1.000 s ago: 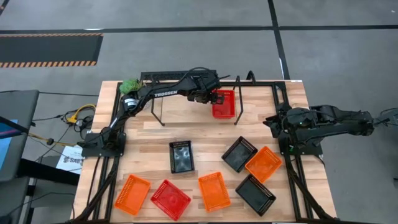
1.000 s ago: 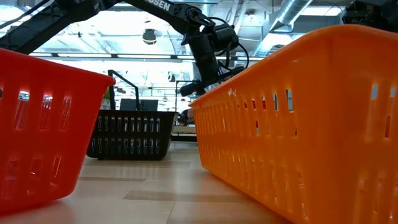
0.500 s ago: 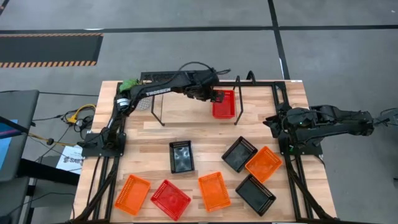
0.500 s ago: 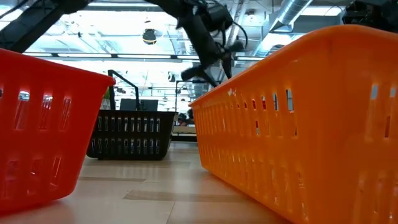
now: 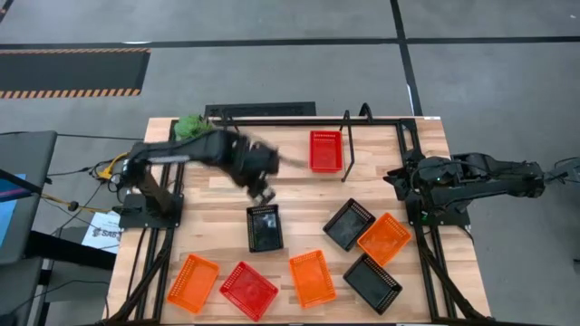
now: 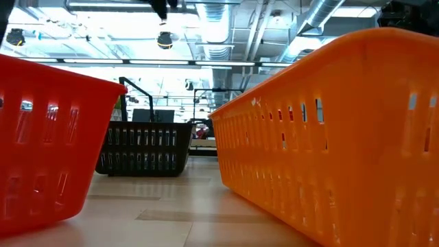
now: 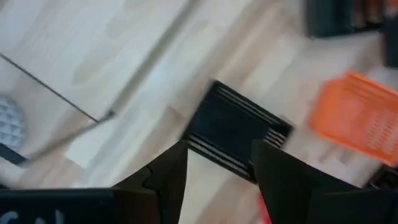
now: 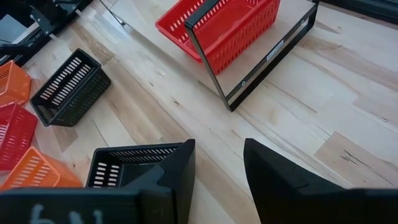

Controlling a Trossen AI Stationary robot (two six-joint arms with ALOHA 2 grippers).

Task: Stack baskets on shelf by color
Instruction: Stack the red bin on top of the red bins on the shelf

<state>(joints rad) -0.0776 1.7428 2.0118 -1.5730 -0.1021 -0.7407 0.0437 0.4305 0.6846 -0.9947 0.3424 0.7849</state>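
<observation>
One red basket (image 5: 326, 150) rests by its bottom on the right end of the shelf (image 5: 347, 145). It also shows in the right wrist view as the red basket (image 8: 217, 25) behind the shelf frame (image 8: 261, 56). Several black, orange and red baskets lie loose on the near half of the table. My left gripper (image 5: 265, 193) hangs open and pointing down, just beyond the far end of a black basket (image 5: 264, 226). In its wrist view the black basket (image 7: 236, 130) shows past the open gripper (image 7: 217, 171), with nothing between the fingers. My right gripper (image 5: 396, 174) waits open at the right.
A black basket (image 5: 349, 224), an orange one (image 5: 383, 238) and another black one (image 5: 372, 282) lie at the near right. An orange (image 5: 312, 277), a red (image 5: 248, 290) and an orange basket (image 5: 193, 282) line the near edge. A potted plant (image 5: 188, 125) stands far left.
My left gripper has drawn away from the red basket on the shelf, risen, and swung toward the table's near and left side, turning as it went. It now hangs over the far end of the black basket. The red basket has stayed on the shelf.
</observation>
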